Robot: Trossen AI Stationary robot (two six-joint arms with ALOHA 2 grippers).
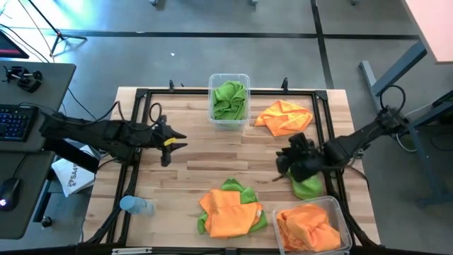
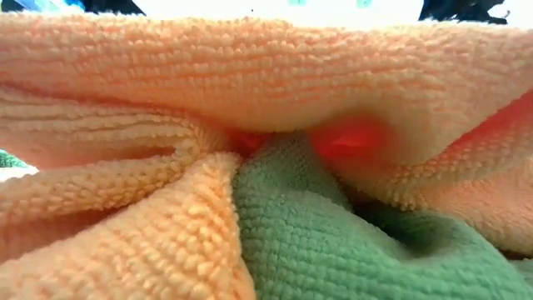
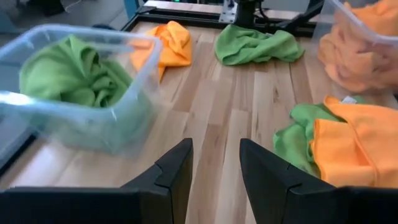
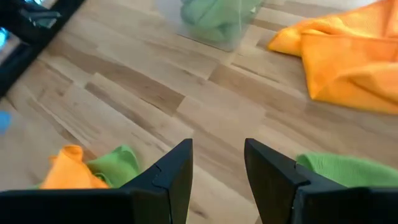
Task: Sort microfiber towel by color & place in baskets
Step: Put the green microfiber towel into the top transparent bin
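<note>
Wooden slats form the worktop (image 1: 212,159), bordered by a dark metal frame; two clear tubs stand on it. One tub (image 1: 229,99) sits at the far edge and contains lime green towels (image 1: 230,100); the second tub (image 1: 315,227) sits at the near right corner and contains orange towels (image 1: 308,228). A loose orange towel (image 1: 284,117) lies right of the green-filled tub; a mixed pile of orange and green towels (image 1: 230,211) lies at the near centre edge; a single green towel (image 1: 306,186) lies just beside the right tool (image 1: 284,164), between the loose orange towel and the orange-filled tub. Left tool (image 1: 177,140) hovers over bare wood at the left half of the worktop, fingers parted and gripping nothing; right tool likewise shows parted fingers with bare wood between them. A blue-capped bottle (image 1: 136,205) lies at the near left corner; a keyboard (image 1: 15,122) rests on the adjacent desk.
</note>
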